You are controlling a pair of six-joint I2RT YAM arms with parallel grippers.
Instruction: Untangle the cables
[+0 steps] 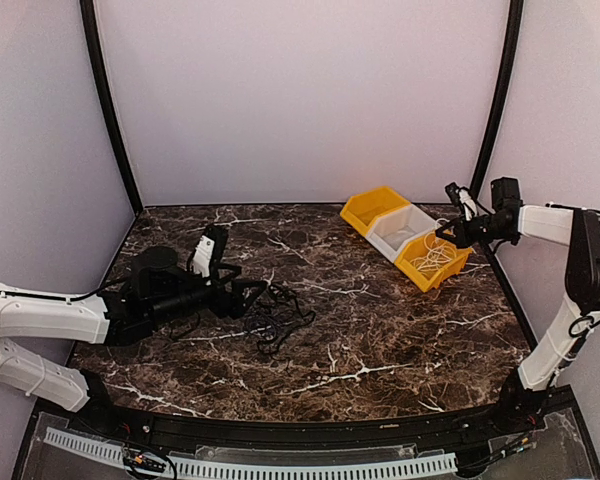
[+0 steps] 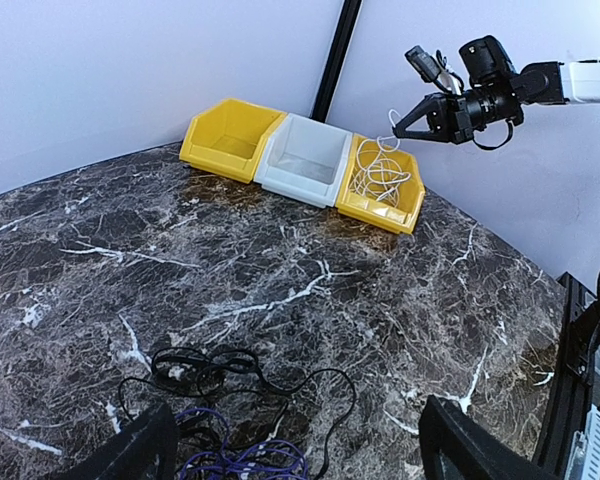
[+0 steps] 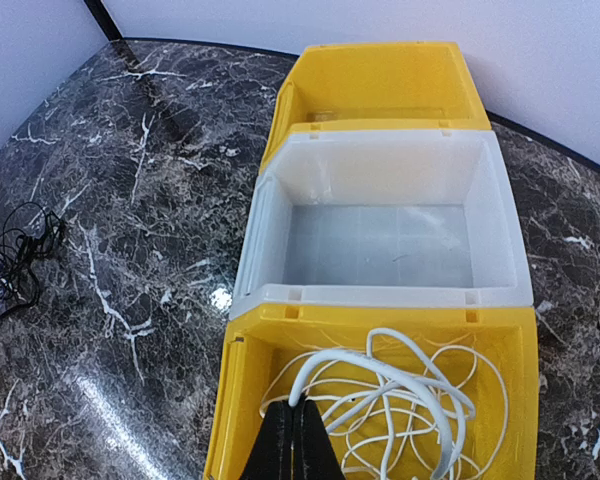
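A clump of black cables lies on the marble table left of centre. In the left wrist view the black cables lie with a purple cable between my wide-apart fingers. My left gripper is open, high above the clump's left edge; it also shows in the left wrist view. The white cable lies coiled in the near yellow bin. My right gripper is shut on a loop of it, just above that bin; it also shows in the top view.
Three bins stand in a row at the back right: a far yellow bin, a white bin and the near yellow bin. Black frame posts rise at the back corners. The far clump shows in the right wrist view.
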